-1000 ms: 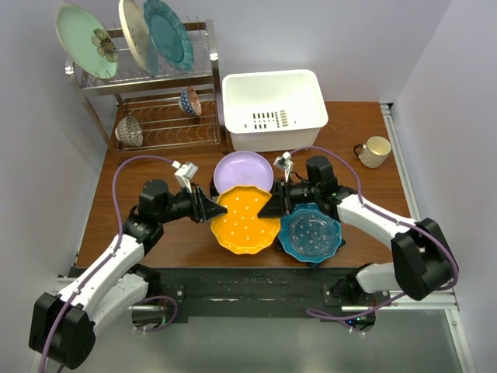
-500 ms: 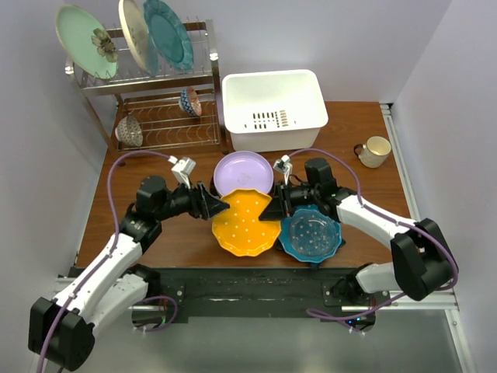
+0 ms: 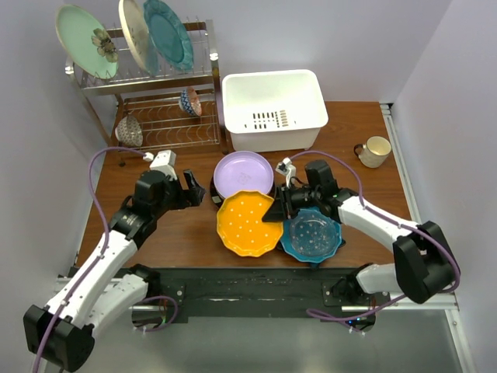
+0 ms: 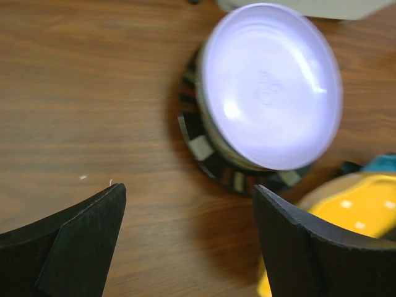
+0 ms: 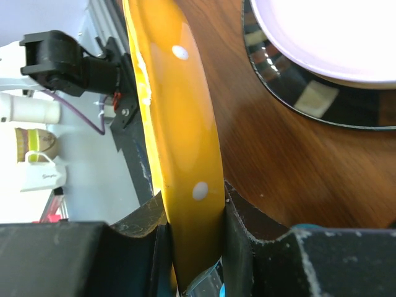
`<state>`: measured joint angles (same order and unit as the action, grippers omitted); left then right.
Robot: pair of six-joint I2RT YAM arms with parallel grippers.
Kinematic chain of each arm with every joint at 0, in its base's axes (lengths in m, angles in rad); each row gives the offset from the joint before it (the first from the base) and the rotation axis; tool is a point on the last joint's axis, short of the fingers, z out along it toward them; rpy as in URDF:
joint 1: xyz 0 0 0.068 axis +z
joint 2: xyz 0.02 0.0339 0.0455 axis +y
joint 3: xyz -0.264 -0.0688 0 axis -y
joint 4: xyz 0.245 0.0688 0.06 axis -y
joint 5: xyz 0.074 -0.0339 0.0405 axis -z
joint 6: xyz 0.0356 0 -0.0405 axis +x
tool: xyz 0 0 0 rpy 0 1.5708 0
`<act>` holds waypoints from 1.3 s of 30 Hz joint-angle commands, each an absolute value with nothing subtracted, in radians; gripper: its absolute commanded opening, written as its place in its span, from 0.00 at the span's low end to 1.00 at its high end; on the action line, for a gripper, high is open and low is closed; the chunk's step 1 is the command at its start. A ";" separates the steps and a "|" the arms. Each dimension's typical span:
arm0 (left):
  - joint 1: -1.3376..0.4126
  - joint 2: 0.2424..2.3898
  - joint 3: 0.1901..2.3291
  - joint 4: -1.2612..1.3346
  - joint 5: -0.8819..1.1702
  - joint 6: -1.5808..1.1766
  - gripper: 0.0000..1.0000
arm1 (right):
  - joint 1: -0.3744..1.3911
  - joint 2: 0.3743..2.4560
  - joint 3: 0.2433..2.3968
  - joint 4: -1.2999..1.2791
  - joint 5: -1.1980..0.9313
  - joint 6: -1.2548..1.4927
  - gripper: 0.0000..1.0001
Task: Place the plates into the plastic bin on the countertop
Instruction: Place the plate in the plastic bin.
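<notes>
- Right gripper [image 3: 274, 208] pinches the orange plate [image 3: 246, 225] by its rim, over the countertop [image 3: 178, 237].
- Left gripper [image 3: 196, 190] spread, empty, near lilac plate [image 3: 243, 172].
- Bin [image 3: 299, 123] behind lilac plate.
- Mug [image 5: 40, 176] lettering unreadable.

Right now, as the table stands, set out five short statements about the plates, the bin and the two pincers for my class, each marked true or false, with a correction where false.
1. The right pincer is clamped on the rim of the orange plate. True.
2. The left pincer is shut on the lilac plate. False: it is open, holds nothing and is apart from that plate.
3. The lilac plate lies on a dark-rimmed plate. True.
4. The plastic bin holds a plate. False: no plate shows inside it.
5. The mint plate lies flat on the countertop. False: it stands in the wire rack.
</notes>
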<state>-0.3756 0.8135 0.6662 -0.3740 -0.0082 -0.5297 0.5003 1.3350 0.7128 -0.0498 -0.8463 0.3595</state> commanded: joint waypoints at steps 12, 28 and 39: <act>-0.376 0.989 0.721 -0.394 -0.143 -0.486 0.88 | 0.503 1.198 0.862 -0.109 -0.678 0.403 0.00; -0.376 1.034 0.710 -0.333 -0.074 -0.468 0.88 | 0.494 1.379 1.155 -0.173 -0.580 0.446 0.00; -0.376 1.081 0.695 -0.278 0.072 -0.449 0.86 | 0.416 1.505 1.368 -0.207 -0.597 0.443 0.00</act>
<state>-0.3756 1.0641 0.6834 -0.3405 -0.0029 -0.4763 0.4503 1.5219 1.2442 -0.2924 -0.5514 0.4107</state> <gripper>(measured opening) 0.871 0.285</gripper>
